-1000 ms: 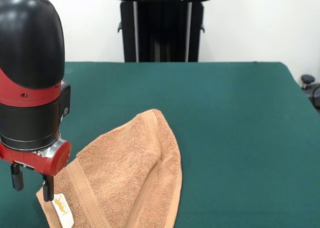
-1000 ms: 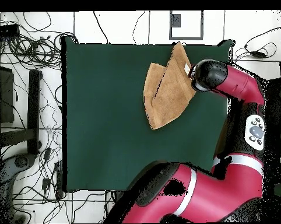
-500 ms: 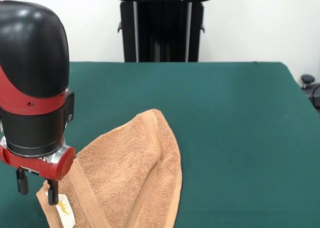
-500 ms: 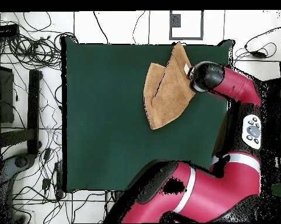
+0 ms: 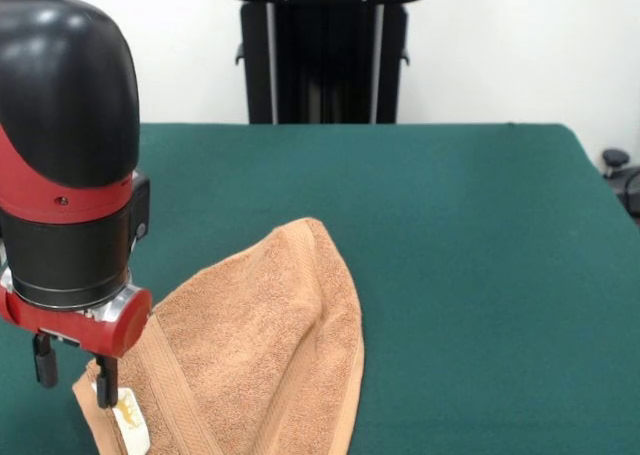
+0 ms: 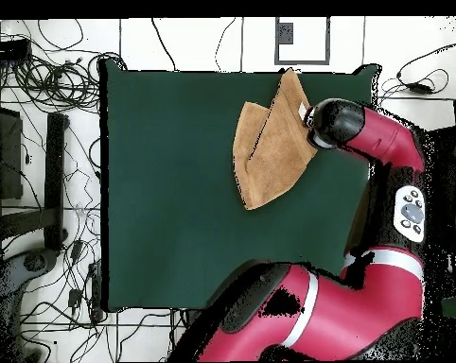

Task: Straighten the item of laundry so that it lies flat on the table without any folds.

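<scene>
Light-brown towel (image 5: 260, 355) is lying folded over itself on the green table (image 5: 470, 235). Beside its white tag (image 5: 130, 422), the tool (image 5: 72, 380) is hanging with fingers spread, one fingertip (image 5: 105, 395) reaching the towel's corner.

Towel (image 5: 250, 355) on table (image 5: 470, 275); tool (image 5: 72, 375) above

No text can be read; the towel's tag (image 5: 131, 423) bears only illegible yellow print.
</scene>
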